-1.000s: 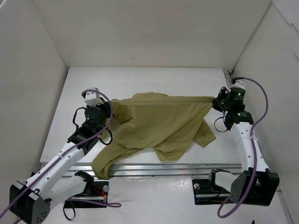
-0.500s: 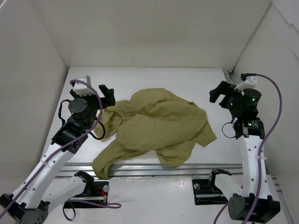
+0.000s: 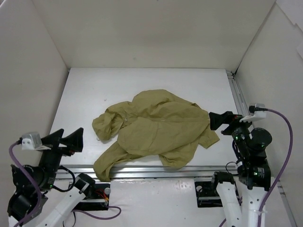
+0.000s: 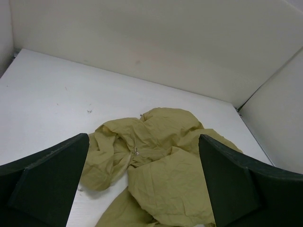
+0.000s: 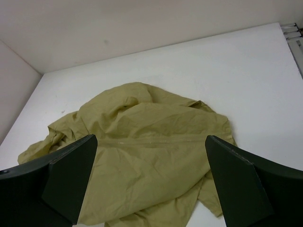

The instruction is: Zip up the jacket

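White desk [image 3: 142, 82], plain white walls [image 3: 156, 33] on three sides. I see the jacket [image 3: 156, 130] crumpled mid-desk, one end reaching the near edge. Left tool [image 3: 66, 139] and right tool [image 3: 218, 122] gape wide, holding nothing.

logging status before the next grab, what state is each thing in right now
jacket, crumpled on the table, unheld; zipped or not, cannot tell
left gripper, jaws open, empty, clear of the jacket
right gripper, jaws open, empty
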{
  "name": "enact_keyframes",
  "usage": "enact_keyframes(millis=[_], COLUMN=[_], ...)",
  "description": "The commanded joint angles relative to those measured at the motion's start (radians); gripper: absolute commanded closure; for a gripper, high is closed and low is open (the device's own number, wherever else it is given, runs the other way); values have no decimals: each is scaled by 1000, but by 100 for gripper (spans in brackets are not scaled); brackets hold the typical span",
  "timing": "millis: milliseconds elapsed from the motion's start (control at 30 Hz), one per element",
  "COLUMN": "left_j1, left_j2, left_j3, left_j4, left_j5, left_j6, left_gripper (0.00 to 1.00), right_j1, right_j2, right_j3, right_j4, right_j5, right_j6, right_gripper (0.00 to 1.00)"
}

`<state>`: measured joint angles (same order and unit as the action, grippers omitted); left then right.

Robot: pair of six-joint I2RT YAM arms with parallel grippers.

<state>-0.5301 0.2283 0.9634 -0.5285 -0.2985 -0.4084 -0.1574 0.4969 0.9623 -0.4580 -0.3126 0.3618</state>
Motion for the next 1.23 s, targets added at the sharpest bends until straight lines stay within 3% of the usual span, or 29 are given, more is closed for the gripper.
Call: enact_keyframes(millis=[0, 100, 333, 567, 1200], left_j1=[-2, -2, 54, 186, 197], left_j2=[-88, -170, -159, -90, -101], left_j3=[-77, -158, -153, -163, -181], left_j4=[-93, -77, -100, -74, -62], left_j5=[-54, -47, -15, 145, 154], left_j6=[-18, -17, 0, 25, 42], left_gripper=[3, 3, 3, 3, 3], right_j1=[9, 10, 32, 47, 73], right_j2=[-76, -158, -285, -302, -310], right_j3=[-55, -98, -169, -183, -186], right_j4=[21, 21, 21, 21, 22], right_j5=[-7, 16, 38, 67, 96], right_j6=[34, 31, 22, 11, 6], right_gripper=[2, 2, 2, 2, 2])
